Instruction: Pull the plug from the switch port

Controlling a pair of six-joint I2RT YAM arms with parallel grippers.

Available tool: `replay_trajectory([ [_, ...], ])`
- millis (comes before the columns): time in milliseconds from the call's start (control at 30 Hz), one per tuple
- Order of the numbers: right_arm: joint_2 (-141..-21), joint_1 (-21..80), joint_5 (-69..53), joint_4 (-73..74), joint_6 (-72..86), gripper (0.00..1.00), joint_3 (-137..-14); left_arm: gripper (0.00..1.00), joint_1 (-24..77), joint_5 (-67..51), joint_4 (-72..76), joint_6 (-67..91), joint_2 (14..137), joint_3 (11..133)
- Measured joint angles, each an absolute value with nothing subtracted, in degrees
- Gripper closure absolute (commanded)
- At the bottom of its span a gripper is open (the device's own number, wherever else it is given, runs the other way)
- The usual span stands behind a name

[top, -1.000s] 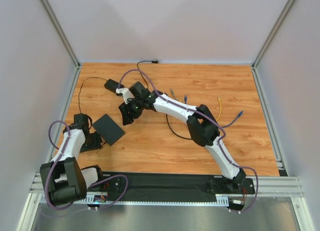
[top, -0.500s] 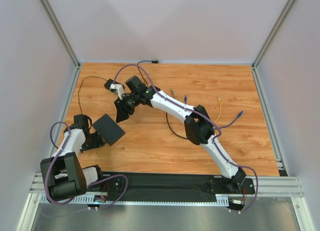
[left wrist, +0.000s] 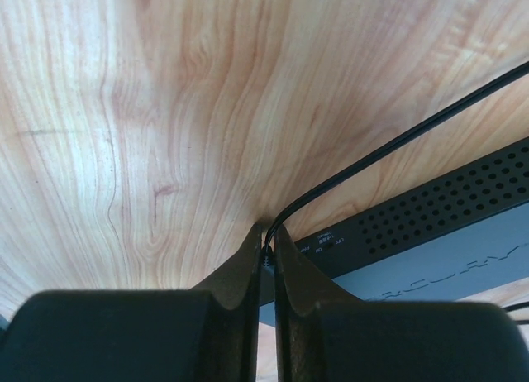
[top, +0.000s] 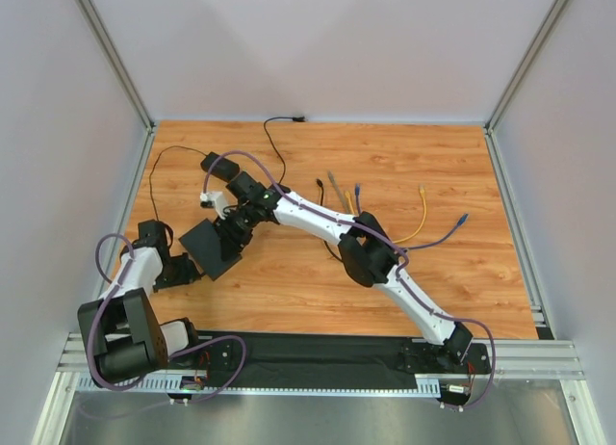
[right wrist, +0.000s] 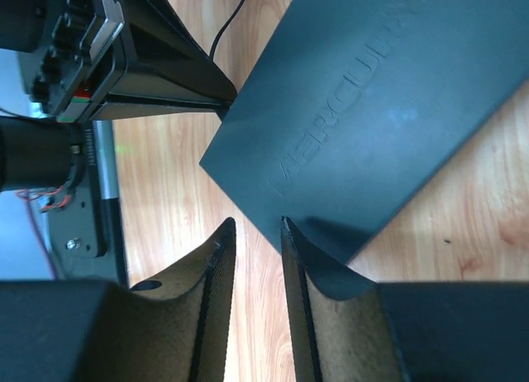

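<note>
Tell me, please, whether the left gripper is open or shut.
Shut. In the left wrist view the left gripper has its fingers nearly touching, pinching the black cable where it meets the switch.

Power brick [top: 219,163] rear left of wood table [top: 289,291] — yellow cable [top: 424,209], blue cable [top: 462,219] right.

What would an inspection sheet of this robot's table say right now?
Surface: wooden table, wood grain showing.
Job's things: black switch lies flat; plug hidden.
Clutter: small power brick behind the switch.
Claws: left claw shut on thin black cable at the switch's corner; right claw slightly open at the switch's edge.
Cables: loose patch leads, yellow and blue tips, right of centre.
Surroundings: plain walls, metal frame.
</note>
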State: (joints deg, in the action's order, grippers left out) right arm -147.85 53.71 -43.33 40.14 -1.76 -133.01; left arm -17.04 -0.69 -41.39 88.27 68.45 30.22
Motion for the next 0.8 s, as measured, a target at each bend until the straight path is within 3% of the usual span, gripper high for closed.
replay_trajectory([
  [133, -147.92, 55.83, -38.54, 40.29, -3.05, 0.73, -133.1, 1.0, -17.37, -0.3, -41.52, 82.15, 70.72, 32.36],
  [500, -148.44, 59.81, -28.12, 38.41, -6.04, 0.67, -134.85, 1.0, -17.74, 2.85, -43.79, 66.15, 80.58, 40.47],
  [667, -149.29, 59.81, -26.65, 38.0, -7.07, 0.72, -136.27, 1.0, -17.87, 2.28, -43.29, 63.13, 80.66, 40.51],
  [800, -151.06, 59.64, -26.83, 37.39, -7.16, 0.82, -138.65, 1.0, -18.15, 1.56, -42.65, 61.56, 80.49, 40.16],
])
